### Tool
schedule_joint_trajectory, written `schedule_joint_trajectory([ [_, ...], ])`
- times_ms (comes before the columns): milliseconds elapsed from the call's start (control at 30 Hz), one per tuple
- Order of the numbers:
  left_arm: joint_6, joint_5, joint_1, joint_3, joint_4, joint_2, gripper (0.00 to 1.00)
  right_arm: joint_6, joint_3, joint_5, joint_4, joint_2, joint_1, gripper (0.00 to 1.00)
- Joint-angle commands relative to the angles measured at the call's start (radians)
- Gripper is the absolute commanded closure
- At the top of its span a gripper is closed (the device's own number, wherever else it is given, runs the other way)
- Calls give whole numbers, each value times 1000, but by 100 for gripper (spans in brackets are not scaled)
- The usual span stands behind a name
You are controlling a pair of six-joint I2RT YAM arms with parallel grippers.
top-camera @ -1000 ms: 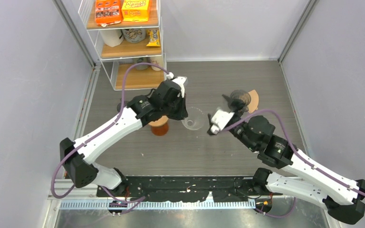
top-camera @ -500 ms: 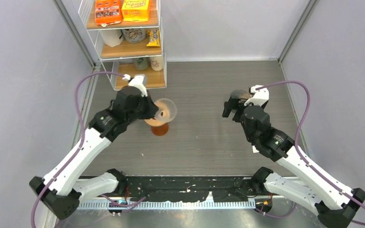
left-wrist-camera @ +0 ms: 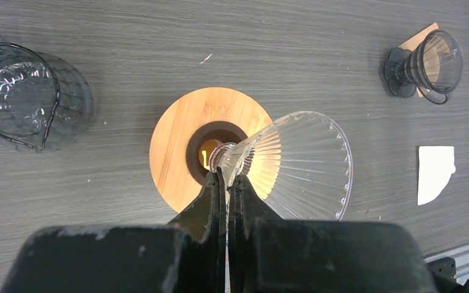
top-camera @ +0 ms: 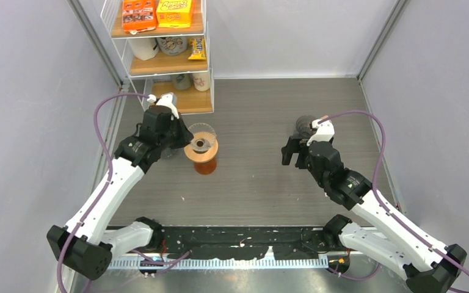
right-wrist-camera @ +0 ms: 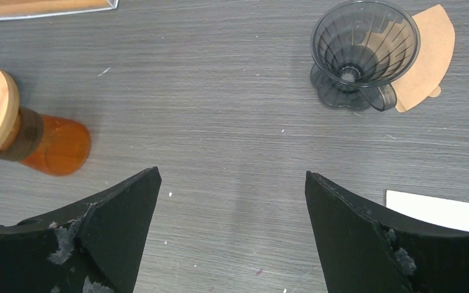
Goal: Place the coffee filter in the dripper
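My left gripper [left-wrist-camera: 227, 174] is shut on the thin rim of a clear ribbed dripper [left-wrist-camera: 299, 165], which is held mouth up over the hole of a wooden ring [left-wrist-camera: 177, 143]. That ring tops an orange carafe [top-camera: 205, 160]. From above, the clear dripper [top-camera: 200, 135] sits just right of my left gripper [top-camera: 186, 137]. A white coffee filter [right-wrist-camera: 439, 210] lies flat on the table near my right gripper [right-wrist-camera: 232, 177], which is open and holds nothing. A brown filter [right-wrist-camera: 430, 55] lies under a dark dripper [right-wrist-camera: 363, 49].
A clear glass server [left-wrist-camera: 24, 97] stands left of the carafe. A wire shelf rack [top-camera: 165, 55] with boxes and mugs stands at the back left. Grey walls close in the table on both sides.
The left arm carried the clear dripper from the table's middle back left to above the carafe's wooden ring. The right arm drew back to the right, near the dark dripper.
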Motion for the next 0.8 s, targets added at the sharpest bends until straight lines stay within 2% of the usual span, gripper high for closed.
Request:
schedule_joint_trajectory([
  [0, -16, 59, 28, -3, 85, 14, 100, -49, -7, -25, 64, 9, -4, 5],
  [133, -16, 59, 48, -7, 84, 23, 100, -59, 1, -26, 57, 37, -4, 5],
  [367, -36, 139, 78, -39, 123, 35, 100, -69, 10, -28, 56, 68, -3, 5],
  [767, -40, 120, 83, -29, 86, 90, 100, -73, 8, -19, 44, 63, -4, 5],
])
